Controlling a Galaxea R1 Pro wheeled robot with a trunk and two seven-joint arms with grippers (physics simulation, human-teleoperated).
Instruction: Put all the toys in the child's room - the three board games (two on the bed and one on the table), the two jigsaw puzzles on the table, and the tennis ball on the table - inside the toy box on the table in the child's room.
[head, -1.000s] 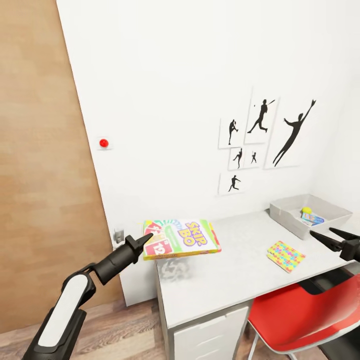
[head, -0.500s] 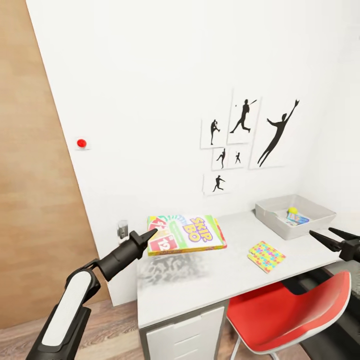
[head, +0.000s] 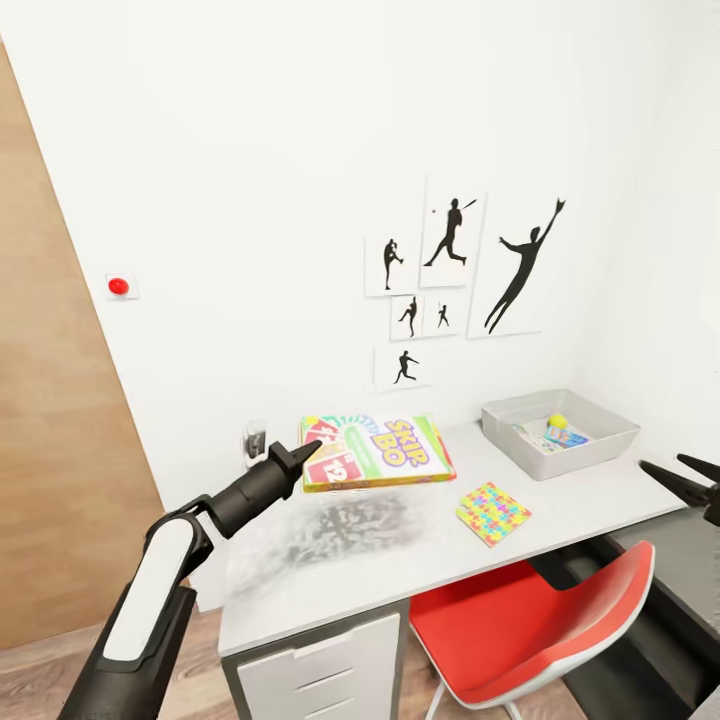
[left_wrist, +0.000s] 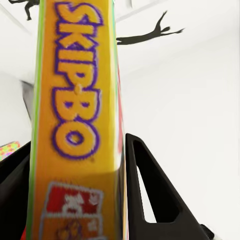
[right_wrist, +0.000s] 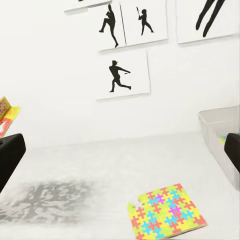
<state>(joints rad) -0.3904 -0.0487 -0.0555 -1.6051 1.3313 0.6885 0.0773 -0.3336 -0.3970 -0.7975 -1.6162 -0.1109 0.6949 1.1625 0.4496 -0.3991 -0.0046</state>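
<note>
- The step in hand, as I judge it, is carrying a board game to the toy box: the left claw (head: 303, 456) is clenched on one short end of the Skip-Bo game box (head: 378, 453), holding it roughly flat in the air above the bench's left end, its blurred shadow on the bench (head: 330, 570) below. In the left wrist view the box (left_wrist: 75, 120) sits squeezed between the two dark fingers.
- The right claw (head: 690, 474) hangs released and grasping nothing, off the bench's right end, its two prongs spread apart.
- One red chair (head: 520, 625) stands tucked at the bench's front edge.
- One jigsaw puzzle (head: 492, 512) lies flat mid-bench, near the front edge, apart from everything else; the right wrist view gives it too (right_wrist: 167, 209).
- One toy box (head: 590, 450) sits at the bench's far right corner, against the wall side. Inside I count one tennis ball (head: 557, 421) and flat printed items beside it, too small to count or name.
- The next move, in my judgement, calls for carrying the held box rightward over the puzzle, keeping it level, and lowering it inside the bin's sloping walls before releasing.
- Six black silhouette pictures (head: 455, 235) hang on the wall behind.
- One game box, one loose puzzle: those remain outside the bin here.
</note>
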